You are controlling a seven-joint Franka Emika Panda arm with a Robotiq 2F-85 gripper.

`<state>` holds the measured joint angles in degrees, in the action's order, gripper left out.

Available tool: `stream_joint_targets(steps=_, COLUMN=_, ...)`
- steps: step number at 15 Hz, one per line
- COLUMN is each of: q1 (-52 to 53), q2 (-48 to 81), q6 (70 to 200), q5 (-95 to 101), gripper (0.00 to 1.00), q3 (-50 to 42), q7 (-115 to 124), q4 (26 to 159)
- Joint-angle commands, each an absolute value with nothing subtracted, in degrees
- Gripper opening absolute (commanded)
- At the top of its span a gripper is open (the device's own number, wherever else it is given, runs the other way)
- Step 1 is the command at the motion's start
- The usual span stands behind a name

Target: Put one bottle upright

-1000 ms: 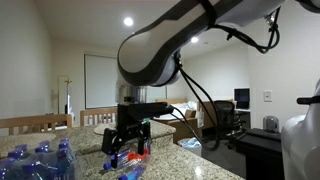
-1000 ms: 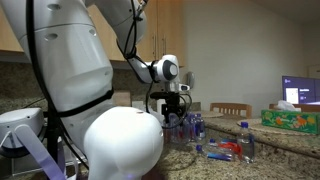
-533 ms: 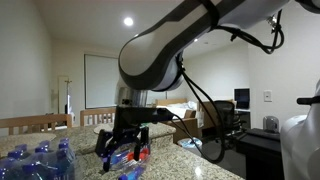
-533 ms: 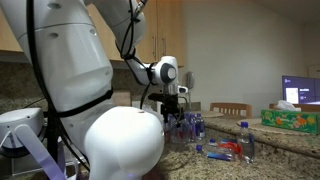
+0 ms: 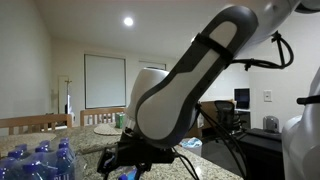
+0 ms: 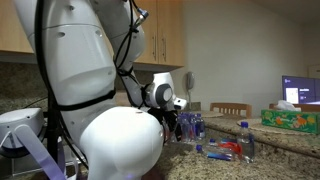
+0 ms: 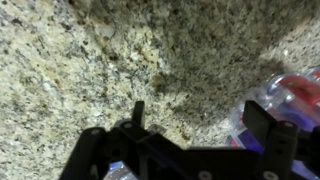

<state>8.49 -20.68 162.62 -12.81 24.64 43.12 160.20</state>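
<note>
My gripper (image 7: 200, 120) is open, its two black fingers wide apart just above the speckled granite counter (image 7: 90, 60). A clear bottle with a red label (image 7: 290, 95) lies on its side just outside the right finger, partly cut off by the frame edge. In both exterior views the gripper (image 5: 125, 167) (image 6: 172, 125) hangs over the counter. A lying bottle with a red label (image 6: 222, 150) and an upright bottle with a blue cap (image 6: 246, 140) show further along the counter.
A pack of blue-capped bottles (image 5: 40, 160) (image 6: 191, 125) stands close beside the gripper. A green tissue box (image 6: 290, 118) sits at the far end of the counter. The robot's white base (image 6: 120, 145) blocks the near side.
The arm has swung down and the gripper has dropped closer to the counter and is now just above its surface. The fingers have stayed open.
</note>
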Motion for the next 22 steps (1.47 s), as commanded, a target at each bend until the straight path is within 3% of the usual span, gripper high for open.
stream_joint_targets(steps=1, q1=3.13, q2=-15.90, q6=167.44, q5=-11.33, gripper=1.00, q3=23.30, q7=49.23, q4=159.25)
stream_joint_targets(steps=6, q1=-5.23, q2=-8.92, q6=160.78, q5=-5.27, gripper=1.00, q3=21.97, q7=60.78, q4=150.12)
stream_joint_targets(steps=13, q1=4.60, q2=1.87, q6=152.63, q5=-20.89, gripper=1.00, q3=14.33, q7=61.66, q4=139.06)
stream_joint_targets(steps=22, q1=5.86, q2=1.76, q6=151.63, q5=-35.27, gripper=1.00, q3=9.86, q7=56.73, q4=142.20)
